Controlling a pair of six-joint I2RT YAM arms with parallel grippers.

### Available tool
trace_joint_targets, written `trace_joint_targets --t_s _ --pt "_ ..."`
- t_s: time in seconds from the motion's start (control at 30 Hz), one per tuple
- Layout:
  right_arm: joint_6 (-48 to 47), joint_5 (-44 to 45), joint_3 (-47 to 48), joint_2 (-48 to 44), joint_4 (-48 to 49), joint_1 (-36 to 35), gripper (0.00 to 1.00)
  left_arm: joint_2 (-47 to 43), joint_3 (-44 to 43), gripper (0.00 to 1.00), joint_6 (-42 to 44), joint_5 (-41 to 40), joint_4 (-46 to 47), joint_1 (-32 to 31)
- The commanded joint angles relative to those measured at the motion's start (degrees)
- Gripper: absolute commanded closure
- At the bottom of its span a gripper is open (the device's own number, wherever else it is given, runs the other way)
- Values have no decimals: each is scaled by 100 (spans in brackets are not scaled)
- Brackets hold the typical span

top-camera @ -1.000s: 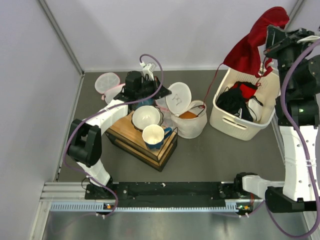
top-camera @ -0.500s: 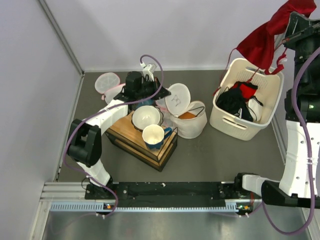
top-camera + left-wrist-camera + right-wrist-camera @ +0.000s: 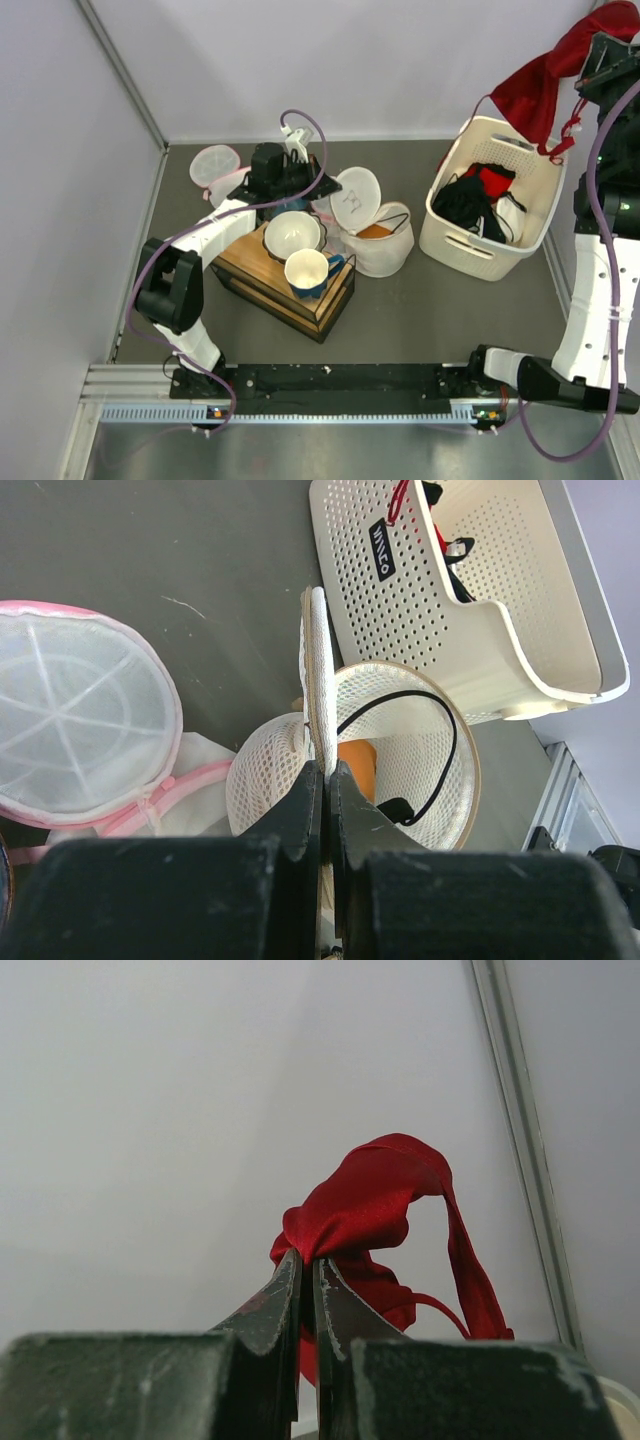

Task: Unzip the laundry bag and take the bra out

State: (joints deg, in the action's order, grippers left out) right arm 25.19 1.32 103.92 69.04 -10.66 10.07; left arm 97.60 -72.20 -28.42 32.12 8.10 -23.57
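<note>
Holds the bra [image 3: 540, 88] high over the far right corner, bunched red cloth pinched in the tightly pressed jaws of the right gripper [image 3: 308, 1263], thin straps dangling above the basket [image 3: 470, 245]. Shows black and red clothes lying in that basket. Finds the laundry bag [image 3: 385, 252] mid-table, just left of the basket, mouth open, round end flap standing upright. Clamps that flap's edge between the shut-together fingers of the left gripper [image 3: 326, 772]. Places a wooden crate [image 3: 285, 290] with a bowl [image 3: 292, 232] and cup [image 3: 308, 270] touching the bag's left side, and a pink-trimmed mesh bag [image 3: 213, 163] farther left.
</note>
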Motion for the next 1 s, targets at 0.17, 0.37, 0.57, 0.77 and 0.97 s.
trace_joint_targets --t_s 0.17,0.37,0.57,0.77,0.97 --pt "-93 35 383 -241 178 118 100 -57 -250 100 -49 110 139 -7" --pt "-225 202 594 -364 169 127 100 -84 -242 100 -32 110 131 -7" --pt "-330 272 612 -452 134 136 100 -110 -198 100 -49 119 148 -7" --pt "-339 211 165 -479 116 127 100 -145 -119 100 -75 146 210 -7" --pt "-366 79 -837 -461 125 127 100 -189 -48 100 -75 163 236 -7"
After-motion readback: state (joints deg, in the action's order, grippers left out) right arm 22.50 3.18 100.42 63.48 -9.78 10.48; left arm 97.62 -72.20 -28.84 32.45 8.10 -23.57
